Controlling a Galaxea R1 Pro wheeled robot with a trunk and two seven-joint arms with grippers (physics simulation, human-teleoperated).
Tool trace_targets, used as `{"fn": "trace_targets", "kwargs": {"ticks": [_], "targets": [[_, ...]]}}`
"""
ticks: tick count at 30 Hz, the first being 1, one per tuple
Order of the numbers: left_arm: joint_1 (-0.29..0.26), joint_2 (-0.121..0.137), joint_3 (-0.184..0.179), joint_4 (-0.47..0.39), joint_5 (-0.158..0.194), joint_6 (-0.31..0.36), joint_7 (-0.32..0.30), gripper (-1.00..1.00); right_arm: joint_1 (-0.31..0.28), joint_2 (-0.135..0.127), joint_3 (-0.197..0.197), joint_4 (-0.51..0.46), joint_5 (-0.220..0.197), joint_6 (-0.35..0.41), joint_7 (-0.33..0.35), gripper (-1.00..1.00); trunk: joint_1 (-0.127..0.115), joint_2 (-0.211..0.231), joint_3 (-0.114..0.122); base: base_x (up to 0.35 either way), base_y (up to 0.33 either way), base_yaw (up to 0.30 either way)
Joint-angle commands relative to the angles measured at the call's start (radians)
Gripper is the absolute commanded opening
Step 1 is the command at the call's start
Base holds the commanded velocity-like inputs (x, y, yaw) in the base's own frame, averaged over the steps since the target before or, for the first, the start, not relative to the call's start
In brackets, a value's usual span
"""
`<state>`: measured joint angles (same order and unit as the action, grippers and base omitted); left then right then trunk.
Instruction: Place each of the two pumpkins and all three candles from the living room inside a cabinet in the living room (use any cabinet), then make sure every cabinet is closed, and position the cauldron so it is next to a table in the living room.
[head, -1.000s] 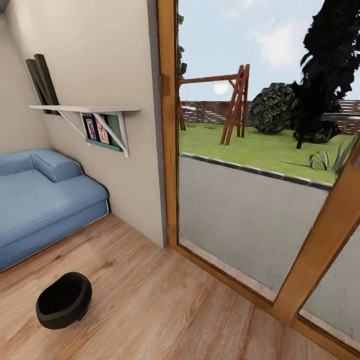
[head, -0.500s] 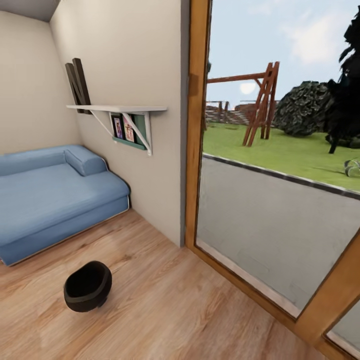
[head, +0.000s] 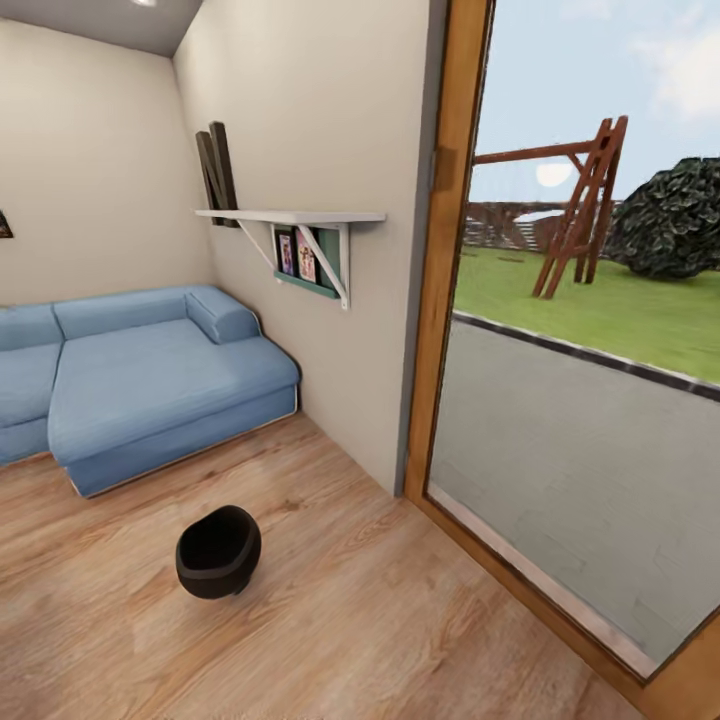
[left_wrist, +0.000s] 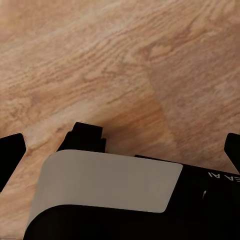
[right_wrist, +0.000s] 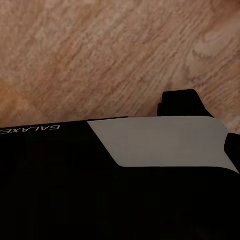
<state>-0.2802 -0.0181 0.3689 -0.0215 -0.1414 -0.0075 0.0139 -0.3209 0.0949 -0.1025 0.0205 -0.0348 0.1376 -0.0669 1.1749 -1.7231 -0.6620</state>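
Head view: squat black round cauldron (head: 218, 551) is sitting upright on light wood-plank floor (head: 350, 620), near blue L-shaped sofa (head: 140, 375), apart from it. White wall shelf (head: 290, 216) is hanging beside wooden-framed glass door (head: 445, 260). Wrist views are showing robot body over floor; gripper states: cannot tell.

Blue sofa (head: 150, 380) on plank floor (head: 350, 620) (beige walls), beside wood-framed glass door (head: 450, 260).
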Motion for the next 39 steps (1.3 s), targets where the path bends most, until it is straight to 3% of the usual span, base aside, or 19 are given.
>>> {"fn": "trace_targets", "kwargs": {"ticks": [1,17,23,39], "targets": [[-0.001,0.000,0.008,0.000,-0.010,-0.001,0.001,1.00,-0.001,0.000,-0.006,0.001,-0.004,0.000,-0.004,1.00,0.000,0.000,-0.001,0.000,0.000,0.276],[-0.001,0.002,0.008,0.000,-0.011,0.000,-0.003,1.00,-0.001,-0.006,-0.008,-0.001,-0.005,0.000,-0.004,1.00,0.000,0.000,-0.002,0.002,0.000,0.274],[-0.001,0.003,0.008,0.000,-0.011,0.000,-0.003,1.00,-0.001,-0.006,-0.008,-0.001,-0.004,0.000,-0.004,1.00,0.000,0.000,-0.004,0.190,0.000,0.227],[-0.001,0.001,0.007,0.000,-0.011,0.000,-0.001,1.00,-0.001,-0.008,-0.006,0.000,-0.002,0.002,0.001,1.00,0.000,0.000,-0.006,0.264,0.000,0.019]]}}
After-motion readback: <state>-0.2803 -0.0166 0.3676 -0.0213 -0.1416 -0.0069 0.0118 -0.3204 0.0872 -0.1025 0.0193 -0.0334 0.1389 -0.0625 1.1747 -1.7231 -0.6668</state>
